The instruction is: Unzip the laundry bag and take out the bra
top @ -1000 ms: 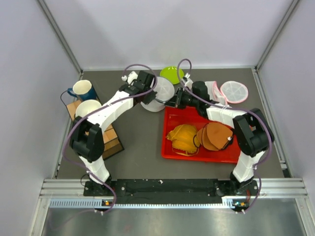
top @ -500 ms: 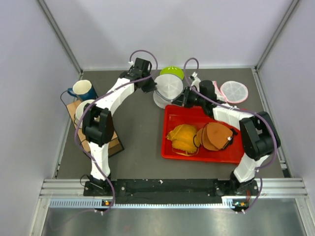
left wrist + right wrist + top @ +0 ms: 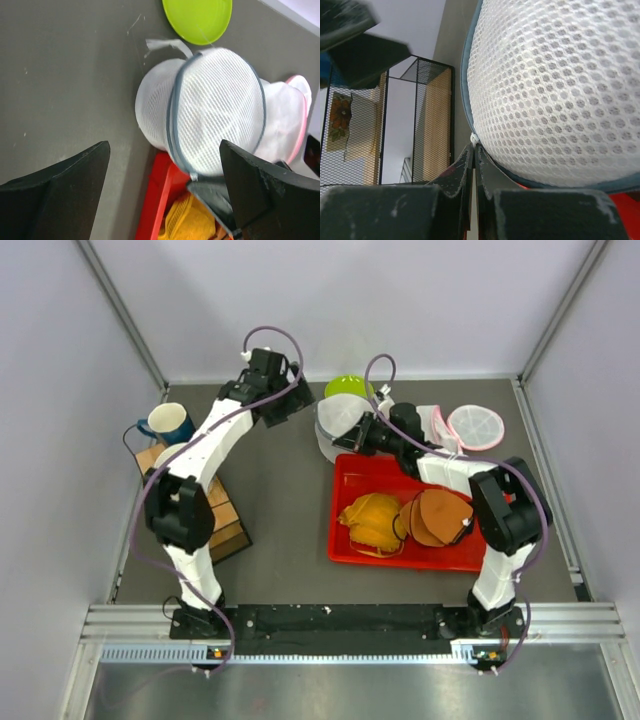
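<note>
The left fingers (image 3: 60, 195) gaped wide, off the bag (image 3: 220, 115); the right fingers (image 3: 462, 172) pinched its rim. That thin hold could slip.

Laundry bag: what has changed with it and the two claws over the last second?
The left claw let go of the laundry bag, opened wide and pulled back toward the far left. The bag shifted a little to the right, toward the green bowl. The right claw stayed shut on the bag's blue rim. The red tray and the clothes in it did not move.
</note>
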Available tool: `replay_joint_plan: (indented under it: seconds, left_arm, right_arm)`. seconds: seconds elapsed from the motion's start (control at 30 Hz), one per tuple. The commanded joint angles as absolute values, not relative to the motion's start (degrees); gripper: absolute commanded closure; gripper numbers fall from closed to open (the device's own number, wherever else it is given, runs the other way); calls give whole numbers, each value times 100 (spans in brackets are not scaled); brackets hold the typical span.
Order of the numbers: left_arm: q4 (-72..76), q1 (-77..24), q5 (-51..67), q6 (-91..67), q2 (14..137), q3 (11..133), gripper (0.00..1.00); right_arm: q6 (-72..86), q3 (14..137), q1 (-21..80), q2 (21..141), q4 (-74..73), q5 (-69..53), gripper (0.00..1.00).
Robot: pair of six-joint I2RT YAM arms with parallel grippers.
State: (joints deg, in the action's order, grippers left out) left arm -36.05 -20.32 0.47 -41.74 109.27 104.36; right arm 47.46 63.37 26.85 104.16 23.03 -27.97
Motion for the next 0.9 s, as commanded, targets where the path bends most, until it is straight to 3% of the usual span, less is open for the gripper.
replay_joint_plan:
  seconds: [0.0,0.13,0.4,0.5,0.67,0.87]
  left_arm:
    - [-3148,-2057,227,-4569,10029,9470,6]
    - [-2541,-2171,659,-5044,10036,8895,12]
    - [-2181,-2197,1204,-5247,10740,9211,24]
    - [-2005,-2223,1020,-5274,10872,9272,35]
    - [-2443,-2119,888,-5256,11136,9571,100]
    - [-2882,-1723,975,-4607,10916,10105,100]
  right_arm:
    - [4975,6610,2760,10450,2786,-2795,100]
    - [4940,6522,2751,10389,2769,-2777,100]
    - [4782,6399,2760,10195,2584,-2812,100]
    - [4694,6363,2751,10125,2487,-2812,100]
    - [4141,6302,2620,9871,1848,-2891,100]
    - [3315,5968,2066,9326,1031,-2874,100]
